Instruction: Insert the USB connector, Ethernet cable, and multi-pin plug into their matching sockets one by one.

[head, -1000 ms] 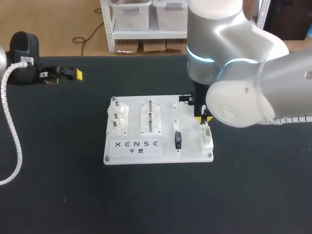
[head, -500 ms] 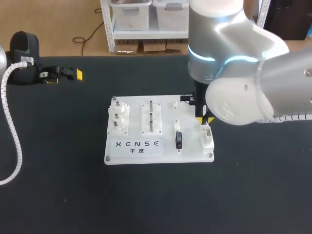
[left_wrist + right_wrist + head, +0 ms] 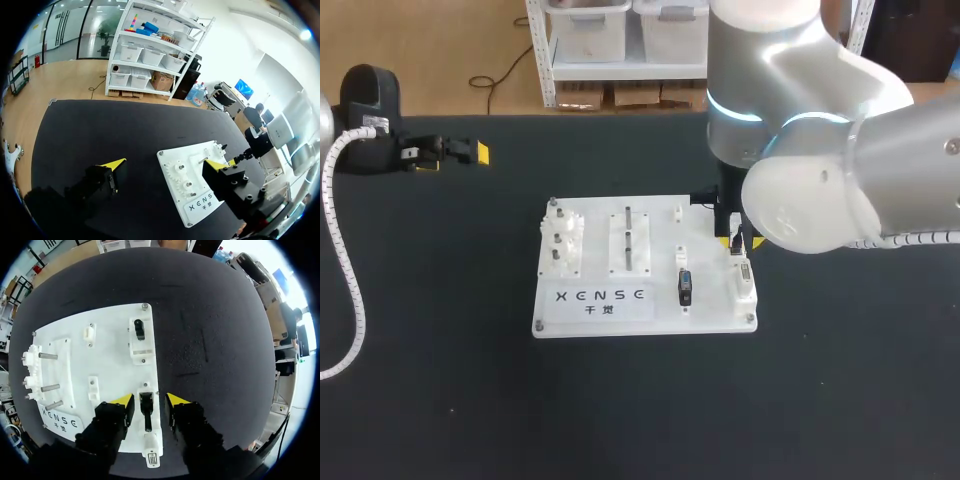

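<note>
My right gripper (image 3: 150, 399) hangs over the right edge of the white socket board (image 3: 110, 347), fingers open. A black plug (image 3: 146, 410) sits in a white socket block between them, with a small gap on each side. Ahead of the gripper a second black plug (image 3: 139, 329) sits in another white block. Behind the fingers lies a white block with a grey multi-pin face (image 3: 152, 456). In the head view the right arm hides most of my right gripper (image 3: 735, 240) above the board (image 3: 590, 310). My left gripper (image 3: 460, 152) rests far left, open and empty (image 3: 165, 164).
White gears on pegs (image 3: 563, 240) and a block with three metal pins (image 3: 629, 240) stand on the board's left half. Another black connector (image 3: 685, 287) sits near its front. A white coiled hose (image 3: 345, 260) trails along the table's left side.
My right gripper's fingers have spread apart from the black plug, which stays in its socket. The gripper stayed in place. The left arm has not moved.
</note>
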You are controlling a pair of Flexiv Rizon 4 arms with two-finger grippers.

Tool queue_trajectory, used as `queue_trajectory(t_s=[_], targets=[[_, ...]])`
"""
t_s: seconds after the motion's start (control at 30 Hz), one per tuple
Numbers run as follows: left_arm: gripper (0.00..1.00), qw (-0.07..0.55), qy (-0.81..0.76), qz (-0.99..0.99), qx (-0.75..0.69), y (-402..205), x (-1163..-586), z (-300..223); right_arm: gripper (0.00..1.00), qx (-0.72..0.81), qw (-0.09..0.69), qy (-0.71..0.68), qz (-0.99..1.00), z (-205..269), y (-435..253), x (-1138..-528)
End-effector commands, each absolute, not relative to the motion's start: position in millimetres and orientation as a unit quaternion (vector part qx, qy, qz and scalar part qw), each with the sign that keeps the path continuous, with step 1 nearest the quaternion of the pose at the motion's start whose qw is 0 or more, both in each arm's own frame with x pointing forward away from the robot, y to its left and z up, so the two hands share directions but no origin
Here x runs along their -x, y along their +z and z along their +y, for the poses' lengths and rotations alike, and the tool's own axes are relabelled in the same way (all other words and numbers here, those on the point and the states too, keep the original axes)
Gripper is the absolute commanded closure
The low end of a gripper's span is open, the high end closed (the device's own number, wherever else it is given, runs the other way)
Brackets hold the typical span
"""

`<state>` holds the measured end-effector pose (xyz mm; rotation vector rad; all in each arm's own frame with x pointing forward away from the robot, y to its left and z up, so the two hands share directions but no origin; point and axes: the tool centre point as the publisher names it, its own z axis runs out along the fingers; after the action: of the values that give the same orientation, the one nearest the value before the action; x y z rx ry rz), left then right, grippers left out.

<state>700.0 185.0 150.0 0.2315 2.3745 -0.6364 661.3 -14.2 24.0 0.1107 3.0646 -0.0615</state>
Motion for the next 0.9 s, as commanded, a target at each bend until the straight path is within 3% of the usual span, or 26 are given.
queue_trajectory(t_s=[0.03,0.9], targets=[[0.00,0.330,-0.243,0.908,-0.089,150,-700,185,0.00,-0.034,0.051,-0.016,0.998,-12,37,-653],[0.00,0.330,-0.243,0.908,-0.089,150,-700,185,0.00,0.023,0.060,0.010,0.998,55,62,-608]])
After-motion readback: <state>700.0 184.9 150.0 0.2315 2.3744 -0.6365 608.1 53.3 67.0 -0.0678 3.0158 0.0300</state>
